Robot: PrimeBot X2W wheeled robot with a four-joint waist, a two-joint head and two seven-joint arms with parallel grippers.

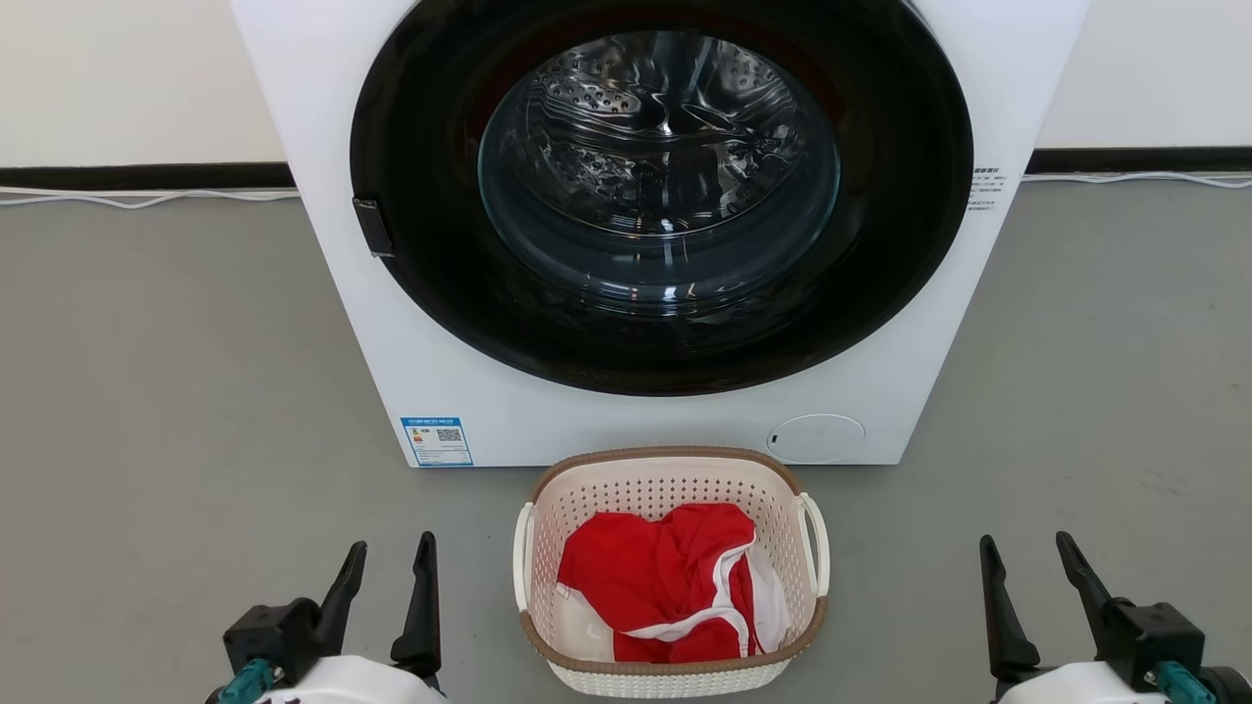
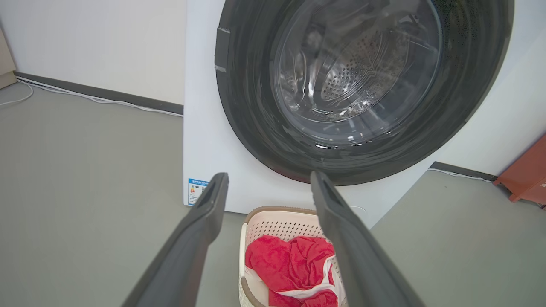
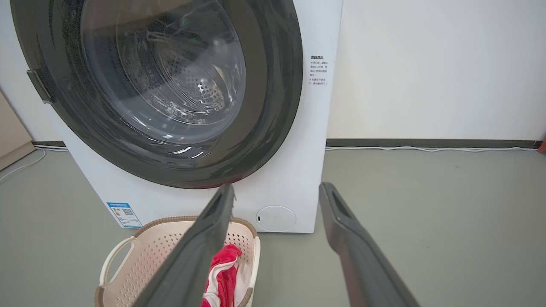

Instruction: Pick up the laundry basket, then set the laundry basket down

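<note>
The laundry basket [image 1: 671, 572] is cream-white and perforated, with a brown woven-look rim and white loop handles. It stands on the grey floor just in front of the washing machine [image 1: 646, 225] and holds a red and white garment [image 1: 675, 582]. My left gripper [image 1: 391, 552] is open at the lower left, apart from the basket's left handle. My right gripper [image 1: 1027, 552] is open at the lower right, farther from the right handle. The left wrist view shows the basket [image 2: 273, 221] between and below the fingers; the right wrist view has the basket [image 3: 149, 251] at lower left.
The washing machine's round dark door with glass window is closed, close behind the basket. White cables [image 1: 147, 198] run along the black skirting at the wall. A red-brown object [image 2: 527, 175] sits on the floor to the right. Grey floor [image 1: 176, 391] lies on both sides.
</note>
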